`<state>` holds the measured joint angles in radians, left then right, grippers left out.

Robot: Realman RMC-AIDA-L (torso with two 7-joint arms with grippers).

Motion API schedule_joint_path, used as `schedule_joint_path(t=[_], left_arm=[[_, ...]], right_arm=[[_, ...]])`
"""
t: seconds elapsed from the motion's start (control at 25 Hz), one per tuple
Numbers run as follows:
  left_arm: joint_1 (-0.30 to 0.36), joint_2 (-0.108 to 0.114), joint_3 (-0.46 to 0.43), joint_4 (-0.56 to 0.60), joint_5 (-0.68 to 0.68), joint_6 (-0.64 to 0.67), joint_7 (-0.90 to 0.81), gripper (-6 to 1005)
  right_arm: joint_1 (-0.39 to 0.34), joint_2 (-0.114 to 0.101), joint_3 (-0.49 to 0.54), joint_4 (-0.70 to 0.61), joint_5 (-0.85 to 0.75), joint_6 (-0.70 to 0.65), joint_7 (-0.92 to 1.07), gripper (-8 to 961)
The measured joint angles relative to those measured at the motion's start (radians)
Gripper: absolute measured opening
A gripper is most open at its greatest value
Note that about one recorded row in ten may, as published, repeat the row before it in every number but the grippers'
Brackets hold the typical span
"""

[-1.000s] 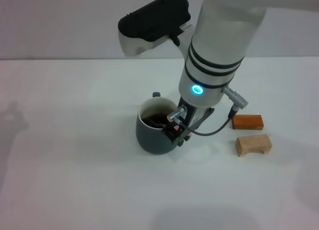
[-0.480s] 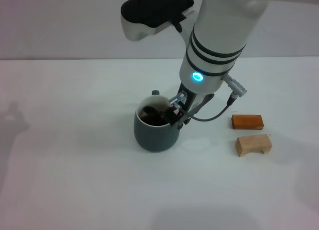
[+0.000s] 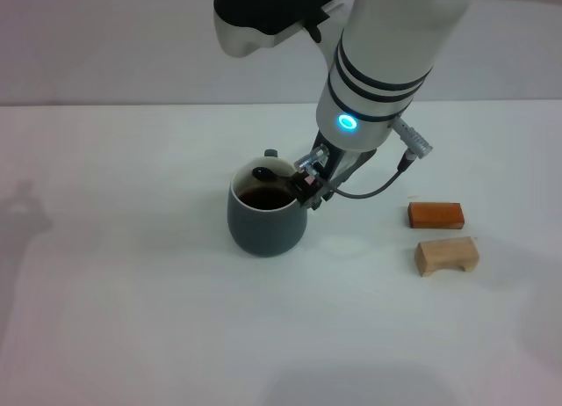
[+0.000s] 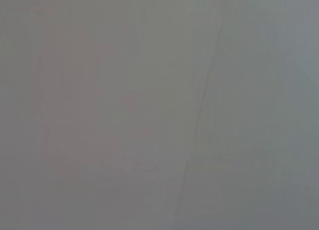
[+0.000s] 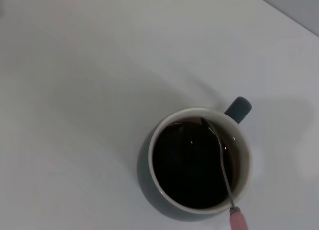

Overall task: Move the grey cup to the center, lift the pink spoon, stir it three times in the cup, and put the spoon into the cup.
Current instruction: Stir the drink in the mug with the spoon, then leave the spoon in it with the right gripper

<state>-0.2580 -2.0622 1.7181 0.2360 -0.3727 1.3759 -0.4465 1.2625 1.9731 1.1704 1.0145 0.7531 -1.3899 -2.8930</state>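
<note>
1. The rounded dark blue-grey ceramic cup (image 3: pixel 266 217) stands upright near the middle of the plain white tabletop (image 3: pixel 132 292); its stubby handle (image 5: pixel 238 109) points away from the robot; dark brown liquid fills it inside a whitish inner wall; no writing or label shows on it.
2. The slim pink-handled spoon (image 5: pixel 224 172) slants across the cup; its grey metal bowl lies at the far rim by the handle, above the liquid's surface; its thin neck crosses the liquid to the opposite rim, where the pale pink handle begins.
3. The right gripper (image 3: pixel 309 184) sits at the cup's right rim, clamped on the spoon's handle; the white right arm with its lit blue ring rises above it.
4. An orange wooden block (image 3: pixel 435 215) and a tan notched wooden block (image 3: pixel 447 255) lie well right of the cup, just beside each other.
5. The left gripper appears nowhere; its wrist camera shows only a flat grey surface.
</note>
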Motion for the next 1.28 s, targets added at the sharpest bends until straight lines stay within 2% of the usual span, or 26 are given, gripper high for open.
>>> schedule_joint_path(t=[0.48,1.28], left_arm=[[-0.010,-0.001,0.001,0.000,0.000,-0.007,0.000,11],[-0.011,0.003,0.002,-0.001,0.000,-0.007,-0.002,11]], right_arm=[[-0.002,0.002,0.001,0.005,0.027,-0.046,0.000,119],[0.027,0.013,0.025,0.007,0.027,-0.047,0.000,118]])
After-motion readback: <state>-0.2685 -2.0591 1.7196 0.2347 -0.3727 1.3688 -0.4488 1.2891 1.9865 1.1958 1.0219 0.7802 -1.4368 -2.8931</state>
